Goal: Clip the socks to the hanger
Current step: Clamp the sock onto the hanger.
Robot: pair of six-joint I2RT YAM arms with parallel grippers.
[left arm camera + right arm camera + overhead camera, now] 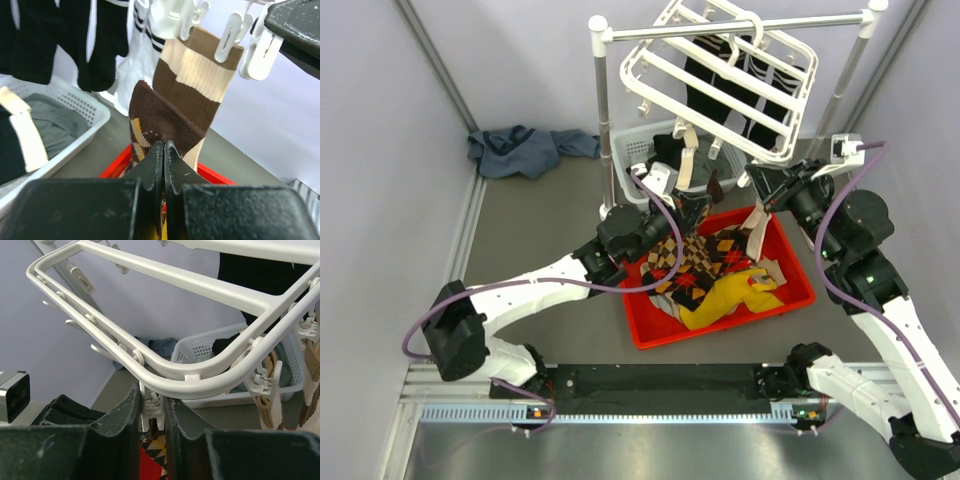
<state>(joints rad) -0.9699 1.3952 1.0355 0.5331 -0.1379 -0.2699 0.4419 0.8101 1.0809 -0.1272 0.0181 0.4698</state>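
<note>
– how far along are we?
– a brown and cream sock (pixel 196 75) already hangs from the hanger (pixel 720 95). my left gripper (pixel 164 150) is pinched together on the cuff of an argyle sock (pixel 160 117), held up just under the clips.
– and the right?
– my right gripper (pixel 152 400) is clamped on a clip (pixel 150 415) at the hanger's corner. i judge that sock goes there next. a heap of socks (pixel 690 262) waits in the red tray (pixel 802 292).

In tray (pixel 740 318): socks (pixel 695 262) (hanger (pixel 720 88) above)
</note>
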